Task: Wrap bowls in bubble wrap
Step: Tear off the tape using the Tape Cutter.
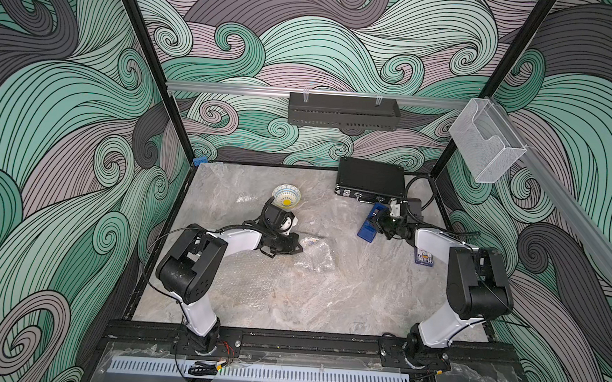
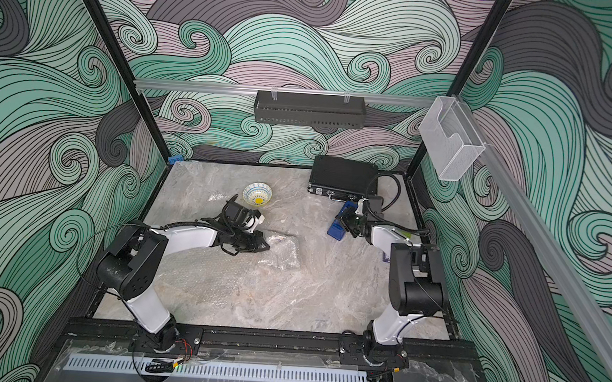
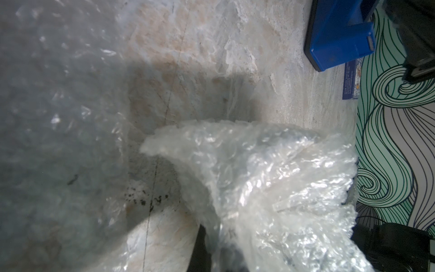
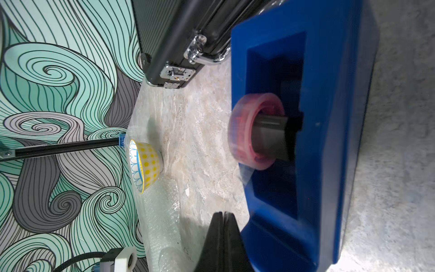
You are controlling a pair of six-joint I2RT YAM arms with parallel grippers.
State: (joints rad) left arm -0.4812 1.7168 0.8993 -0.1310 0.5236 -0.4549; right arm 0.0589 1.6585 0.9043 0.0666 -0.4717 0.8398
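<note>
While the left gripper [image 1: 298, 249] is clamped on the bunched wrap [image 1: 317, 256] near the centre of the desk [image 1: 326, 309], the right gripper [image 4: 222, 219], jaws pressed together, sits at the blue tape dispenser [image 4: 329, 117] at 2 o'clock. Whether it pinches tape cannot be told. The wrap looks folded over but not taped, and what it covers is too blurred to confirm. One bowl [image 1: 287, 196] stands bare at 11 o'clock, and a flat sheet [image 1: 251, 283] lies at 7 o'clock. Probably half the task remains: taping this wrap, then wrapping that bowl.
</note>
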